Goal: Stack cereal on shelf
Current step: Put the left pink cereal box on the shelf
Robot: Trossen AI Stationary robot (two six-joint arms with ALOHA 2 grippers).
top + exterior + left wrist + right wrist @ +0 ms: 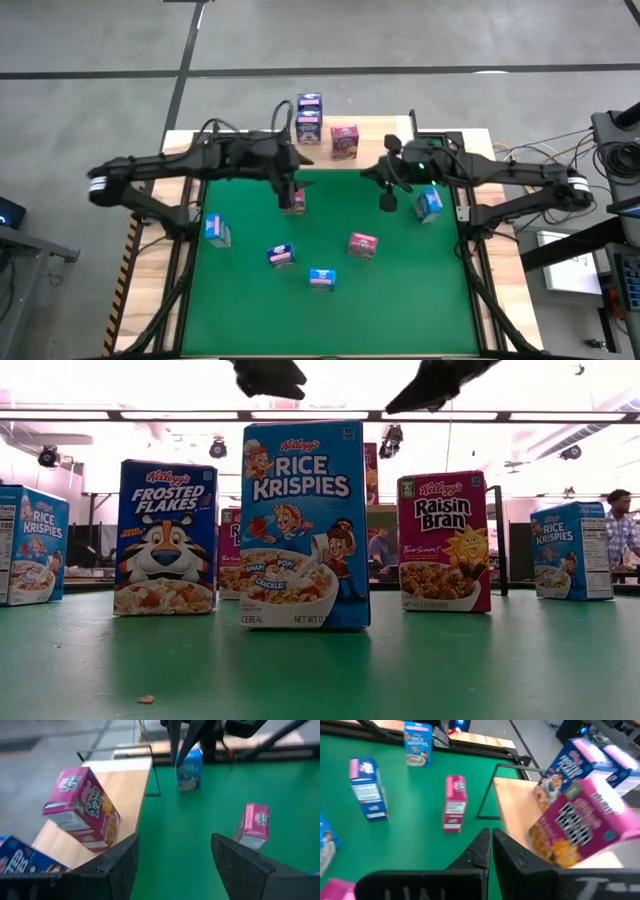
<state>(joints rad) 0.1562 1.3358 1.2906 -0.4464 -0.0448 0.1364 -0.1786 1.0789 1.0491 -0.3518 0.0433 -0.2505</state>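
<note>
The shelf (385, 150), a light-wood board, stands at the table's far edge. On it are a stack of cereal boxes (309, 118) and a pink box (344, 141), which also shows in the left wrist view (82, 810). Several more cereal boxes stand upright on the green table (250, 310): pink ones (362, 244) (293, 203) and light blue ones (217, 230) (321, 278) (430, 203). My left gripper (172, 852) hangs open above the far-middle of the table (290, 190), with nothing between its fingers. My right gripper (490, 847) is shut and raised beside it (388, 197).
The arms' black frames (185, 215) (462, 215) run along both table sides. Both grippers hang high over the boxes in the low view (268, 375) (440, 380). Bare green surface lies toward the near edge (400, 310). A person (620, 530) stands in the room behind.
</note>
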